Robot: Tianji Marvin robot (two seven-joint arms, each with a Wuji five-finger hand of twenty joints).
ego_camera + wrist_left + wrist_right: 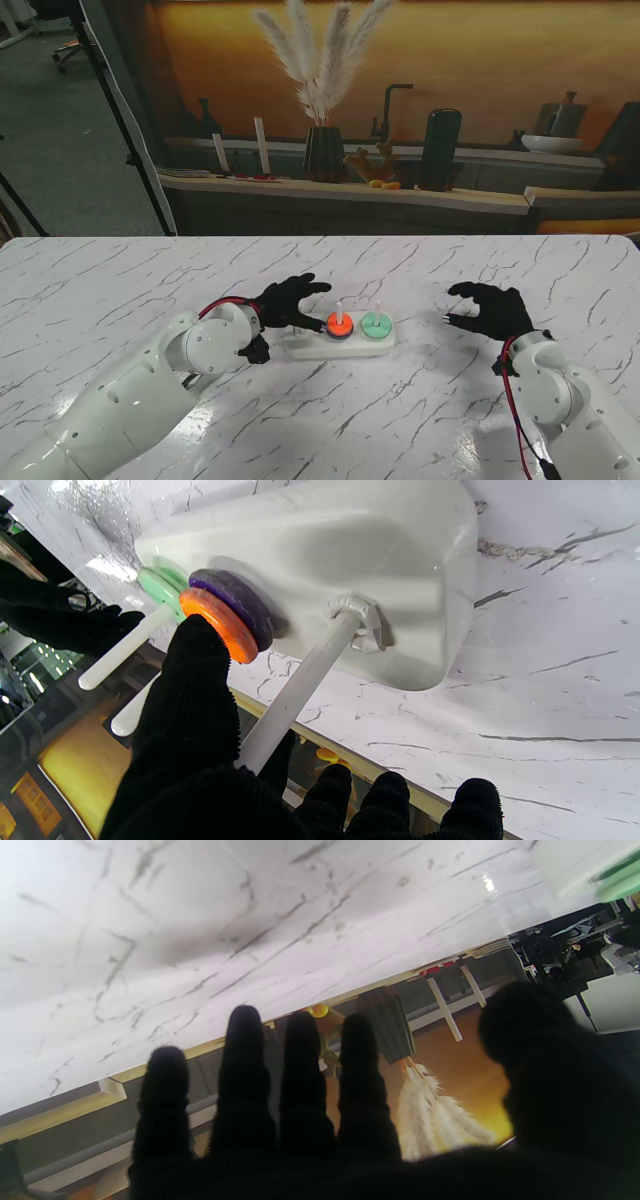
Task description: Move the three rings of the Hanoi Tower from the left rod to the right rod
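While the white marble-veined table [120, 280] spreads wide and glossy, the tower's base [345, 345] — a smooth white block with rounded corners — sits near its middle, well in from every edge. Both arms are glossy white shells ending in black knit gloves. My left hand [290, 300] hangs over the base's left end, fingers spread and gripping nothing, the thumb [200, 680] touching the orange ring's rim. My right hand [490, 308] hovers apart from the base toward the table's right edge, fingers loosely spread — it holds nothing. Three thin white rods stand on the base: the left rod [300, 680] is bare, the middle rod carries a flat orange ring [220, 625] atop a matte purple ring [240, 600], and the right rod [120, 650] holds the pale green ring [376, 323].
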